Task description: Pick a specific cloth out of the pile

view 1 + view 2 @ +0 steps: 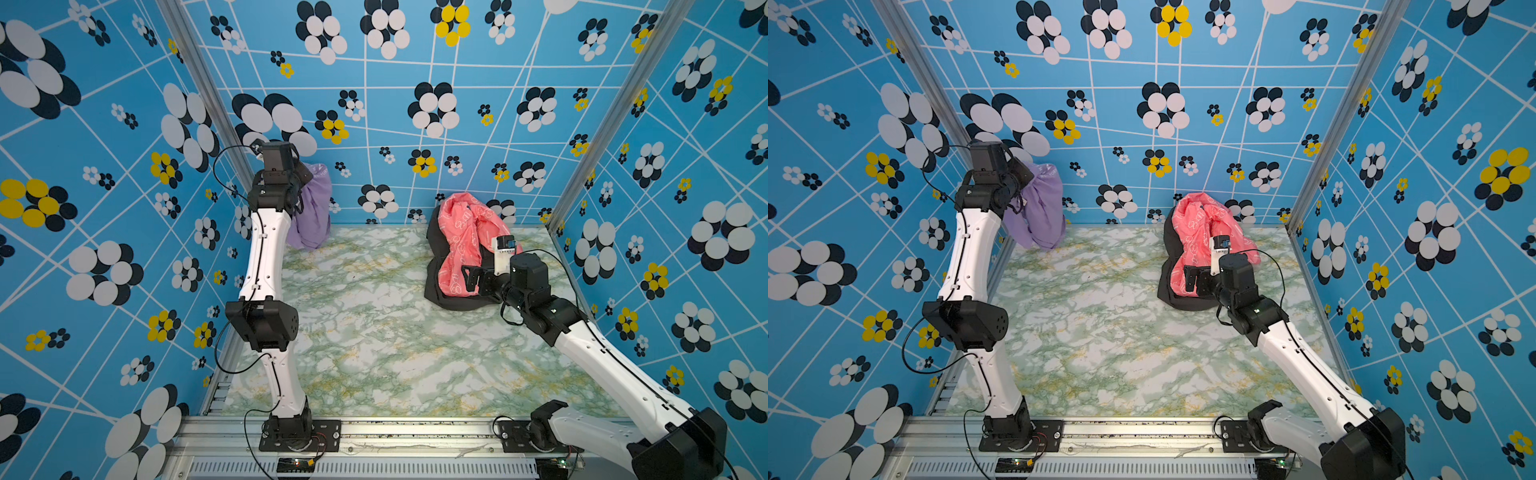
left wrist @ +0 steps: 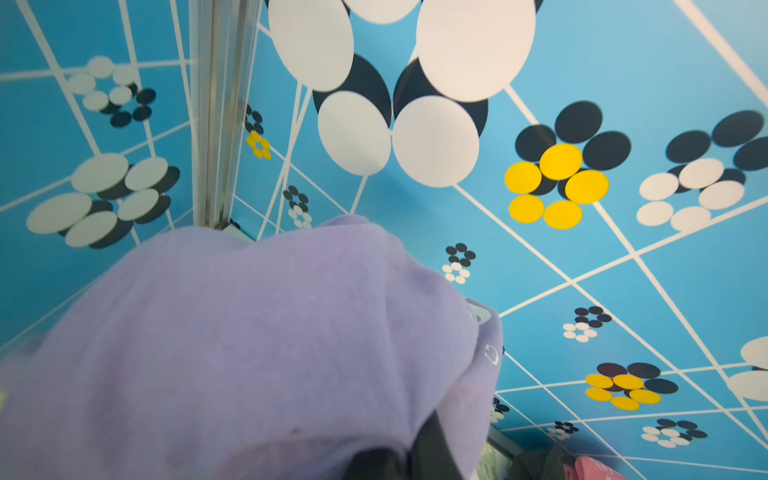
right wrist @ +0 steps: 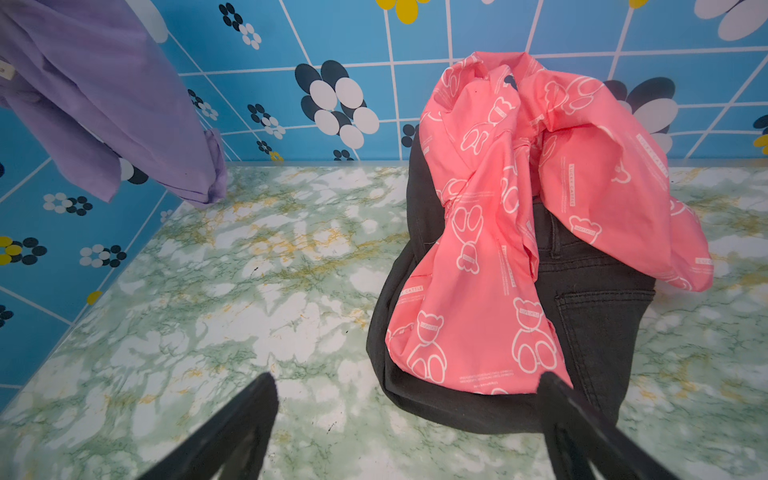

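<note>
Left hand (image 1: 302, 175), clenched on the cloth (image 1: 312, 212), holds it raised well apart from the pile (image 1: 457, 243), evidently to isolate it; right hand (image 1: 470, 279) stands spread and empty beside the pile.

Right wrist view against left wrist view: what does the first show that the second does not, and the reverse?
Only the right wrist view: the open right tool, the bear print on the pink cloth, the black garment's pocket, a wide stretch of marble table. Only the left wrist view: the metal corner post and white lettering on the lilac cloth. Both: the lilac cloth, the blue flowered wall, and the pile, though the left wrist view catches only a sliver of it.
</note>
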Controlling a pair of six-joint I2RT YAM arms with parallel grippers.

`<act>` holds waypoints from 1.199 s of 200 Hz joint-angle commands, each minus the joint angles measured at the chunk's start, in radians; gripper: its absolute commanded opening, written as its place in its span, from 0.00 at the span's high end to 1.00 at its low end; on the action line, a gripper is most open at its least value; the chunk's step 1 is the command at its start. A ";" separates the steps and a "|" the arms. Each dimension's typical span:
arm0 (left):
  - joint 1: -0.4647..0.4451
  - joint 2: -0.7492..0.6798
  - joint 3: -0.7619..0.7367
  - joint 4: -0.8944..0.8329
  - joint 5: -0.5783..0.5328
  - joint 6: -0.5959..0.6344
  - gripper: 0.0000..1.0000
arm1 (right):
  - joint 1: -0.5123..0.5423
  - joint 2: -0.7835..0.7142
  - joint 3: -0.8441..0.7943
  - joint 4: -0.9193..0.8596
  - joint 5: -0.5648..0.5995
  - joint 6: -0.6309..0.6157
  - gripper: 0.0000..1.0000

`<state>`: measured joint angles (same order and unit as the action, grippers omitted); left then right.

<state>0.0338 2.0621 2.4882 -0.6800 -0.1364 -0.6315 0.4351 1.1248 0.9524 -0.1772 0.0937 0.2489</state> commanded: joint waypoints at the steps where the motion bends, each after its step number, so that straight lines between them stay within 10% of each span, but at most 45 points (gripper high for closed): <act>1: 0.019 0.052 0.108 -0.086 -0.048 0.079 1.00 | -0.007 0.020 0.024 0.023 -0.025 0.010 0.01; 141: 0.035 0.255 0.077 -0.148 -0.147 0.116 1.00 | -0.013 0.046 0.010 0.033 -0.040 0.018 0.01; 240: 0.037 0.167 -0.563 0.079 -0.078 0.051 1.00 | -0.022 0.045 -0.014 0.032 -0.040 0.030 0.01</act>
<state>0.0643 2.2925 2.0087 -0.6624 -0.2352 -0.5571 0.4210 1.1683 0.9543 -0.1665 0.0647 0.2668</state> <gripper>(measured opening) 0.056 0.991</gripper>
